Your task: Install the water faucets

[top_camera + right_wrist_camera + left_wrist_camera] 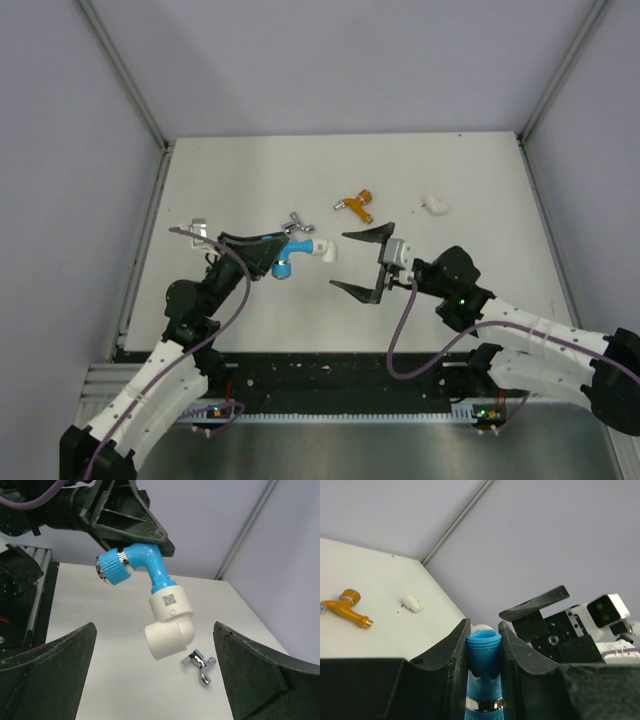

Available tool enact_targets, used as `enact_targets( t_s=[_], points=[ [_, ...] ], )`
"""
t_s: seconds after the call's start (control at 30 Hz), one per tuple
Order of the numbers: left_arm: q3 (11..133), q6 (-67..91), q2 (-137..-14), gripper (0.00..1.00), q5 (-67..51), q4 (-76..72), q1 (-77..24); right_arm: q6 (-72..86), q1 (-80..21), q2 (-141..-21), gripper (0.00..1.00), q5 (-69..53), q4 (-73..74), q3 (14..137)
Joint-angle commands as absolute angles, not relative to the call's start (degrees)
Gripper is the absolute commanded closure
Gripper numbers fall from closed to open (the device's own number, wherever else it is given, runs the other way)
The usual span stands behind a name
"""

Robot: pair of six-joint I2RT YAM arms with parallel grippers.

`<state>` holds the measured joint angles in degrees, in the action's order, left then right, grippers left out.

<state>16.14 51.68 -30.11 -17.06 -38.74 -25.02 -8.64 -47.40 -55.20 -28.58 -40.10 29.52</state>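
Note:
My left gripper (272, 250) is shut on the bright blue faucet (283, 264) and holds it above the table; the wrist view shows the blue threaded end (484, 652) pinched between the fingers. A white elbow fitting (170, 622) is joined to the blue faucet's (135, 562) other end (326, 249). My right gripper (360, 262) is wide open and empty, its jaws facing the elbow and apart from it (154, 630). The silver faucet (297, 222) lies on the table behind it, also visible in the right wrist view (200, 662). The orange faucet (355, 206) lies farther back.
A loose white elbow fitting (436, 205) lies at the back right, also visible in the left wrist view (412, 604) beside the orange faucet (345, 607). Grey walls enclose the white table (240, 170) on three sides. The arm bases stand at the near edge.

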Motion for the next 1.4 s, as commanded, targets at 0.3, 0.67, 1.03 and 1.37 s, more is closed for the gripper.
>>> enact_targets(
  t_s=[0.3,0.67,1.03,1.37],
  points=[
    [20.7,59.9,-31.3,1.0,-17.1,-41.1,-25.1,-25.5,-52.5,-62.3,0.13,-23.5,-43.3,33.0],
    [20.7,58.6,-33.0,1.0,-20.5,-43.4,-25.1,-21.1,-52.5,-64.1,0.6,-24.8,-40.8,36.2],
    [20.3,46.5,-31.8,1.0,-29.7,-49.4,-25.1,3.4,-44.3,-69.1,0.98,-40.3,-30.6,46.1],
    [21.7,39.9,-27.8,1.0,-27.3,-39.4,-25.1,3.5,-44.0,-66.0,0.23,-40.9,-34.0,43.7]
  ],
)
